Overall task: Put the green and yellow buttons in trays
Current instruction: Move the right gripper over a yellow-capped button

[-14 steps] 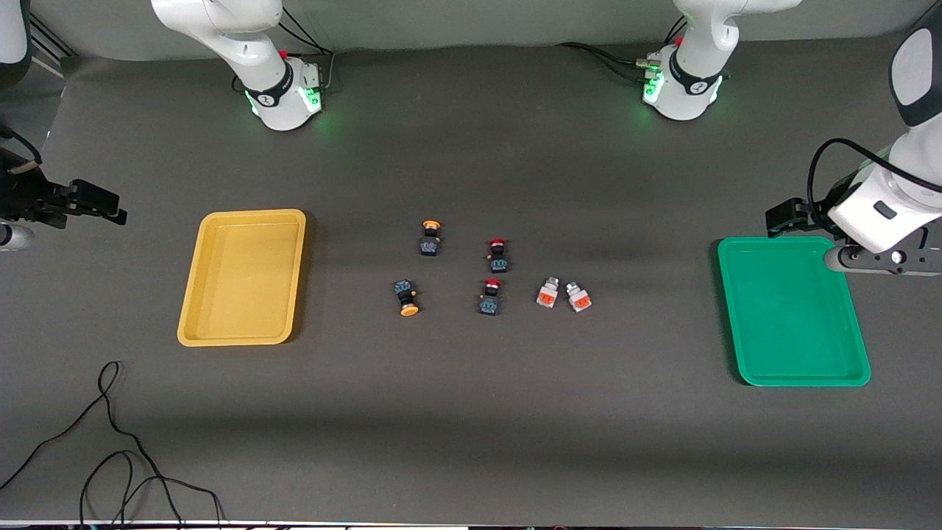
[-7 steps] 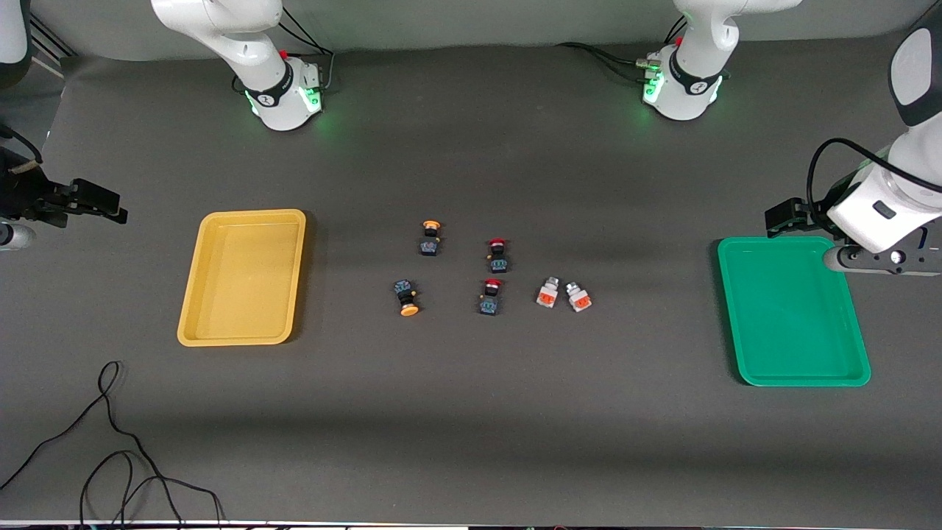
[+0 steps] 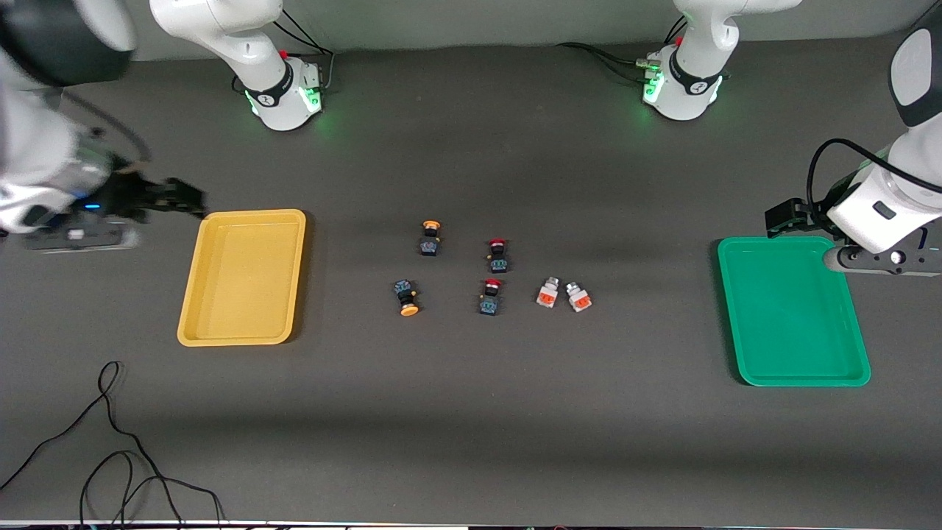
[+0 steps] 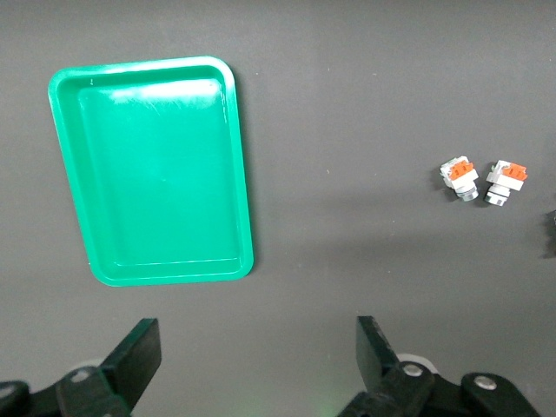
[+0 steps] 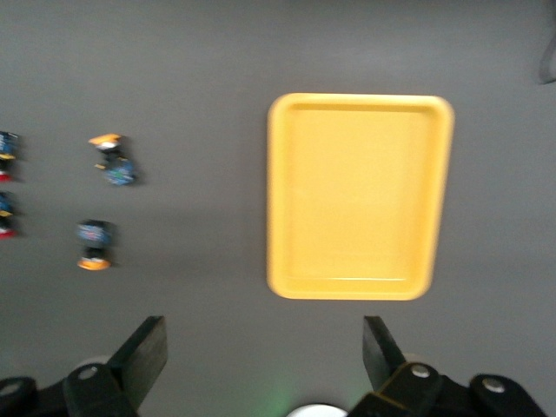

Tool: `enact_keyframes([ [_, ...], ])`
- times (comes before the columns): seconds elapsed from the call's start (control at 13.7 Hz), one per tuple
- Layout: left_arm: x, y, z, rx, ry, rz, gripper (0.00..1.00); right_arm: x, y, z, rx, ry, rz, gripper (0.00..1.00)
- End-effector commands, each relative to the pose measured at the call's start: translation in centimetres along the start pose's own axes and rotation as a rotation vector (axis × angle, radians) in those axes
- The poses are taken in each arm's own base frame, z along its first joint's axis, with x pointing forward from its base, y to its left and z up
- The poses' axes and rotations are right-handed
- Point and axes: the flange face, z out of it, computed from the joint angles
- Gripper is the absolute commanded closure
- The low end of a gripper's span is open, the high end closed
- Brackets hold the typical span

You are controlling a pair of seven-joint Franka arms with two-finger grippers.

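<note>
While my right gripper hangs in the air with its fingers spread wide and nothing between them, just off the yellow tray's corner at the right arm's end of the table, my left gripper hangs equally wide apart and empty over the corner of the green tray at the left arm's end. Neither tray holds anything. All the buttons lie on the bare table between my two grippers, well apart from both. Closest to my right gripper are the two yellow-capped buttons, one nearer the front camera than the other. Closest to my left gripper are the two whitish-grey buttons with orange-red faces, lying side by side, the second just beside the first. Two red-capped buttons lie between these pairs, one nearer the front camera.
</note>
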Motion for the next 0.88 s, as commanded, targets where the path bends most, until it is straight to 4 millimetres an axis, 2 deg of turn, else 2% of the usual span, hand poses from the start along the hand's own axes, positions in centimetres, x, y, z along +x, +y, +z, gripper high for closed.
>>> enact_keyframes([
  [0.0, 0.1, 0.3, -0.4, 0.014, -0.013, 0.009, 0.00, -1.7, -6.5, 2.1, 0.030, 0.031, 0.088, 0.00],
  [0.15, 0.1, 0.3, -0.3, 0.014, -0.015, 0.009, 0.00, -3.2, -12.4, 3.7, 0.037, 0.055, 0.148, 0.00],
  [0.22, 0.1, 0.3, -0.3, 0.014, -0.015, 0.009, 0.00, -4.6, -16.2, 4.7, 0.035, 0.057, 0.166, 0.00],
  [0.29, 0.1, 0.3, -0.2, 0.014, -0.016, 0.009, 0.00, -5.7, -19.0, 5.4, 0.033, 0.059, 0.180, 0.00],
  [0.44, -0.1, 0.6, -0.2, 0.015, -0.033, 0.013, 0.00, -7.6, -23.0, 6.6, 0.031, 0.062, 0.174, 0.00],
  [0.66, -0.2, 0.6, -0.1, 0.015, -0.036, 0.002, 0.00, -9.6, -26.9, 9.5, 0.010, 0.070, 0.114, 0.00],
  [0.8, -0.1, 0.6, -0.2, 0.015, -0.034, -0.001, 0.00, -9.4, -26.7, 13.3, 0.010, 0.104, 0.105, 0.00],
])
